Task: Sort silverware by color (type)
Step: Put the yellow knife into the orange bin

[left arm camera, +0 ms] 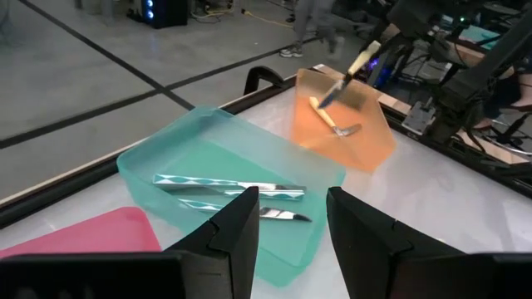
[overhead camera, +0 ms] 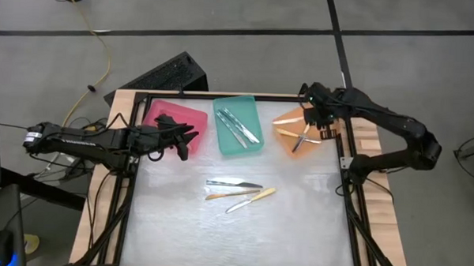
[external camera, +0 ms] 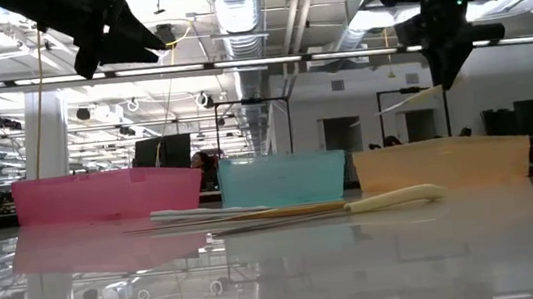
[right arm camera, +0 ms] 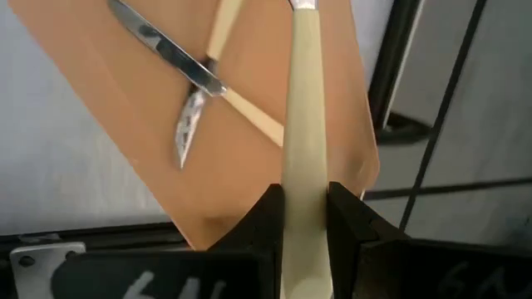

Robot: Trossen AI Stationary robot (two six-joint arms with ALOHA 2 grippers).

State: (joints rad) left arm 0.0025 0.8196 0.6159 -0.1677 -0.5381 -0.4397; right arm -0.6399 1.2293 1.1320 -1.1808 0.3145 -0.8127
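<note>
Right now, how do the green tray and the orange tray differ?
The teal tray holds utensils with patterned silvery handles, lying side by side; the orange tray holds two pale-yellow-handled ones, crossed. The right gripper hangs above the orange tray, shut on a pale-yellow utensil; nothing hangs over the teal one. Both are translucent and sit along the table's far edge.

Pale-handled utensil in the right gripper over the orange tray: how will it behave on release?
Probably stiff: the pale-handled utensil stays straight though the right gripper pinches only its handle end. Likely light, since that narrow pinch holds it. Its smooth handle may slide or bounce off the utensils already crossed in the orange tray.
</note>
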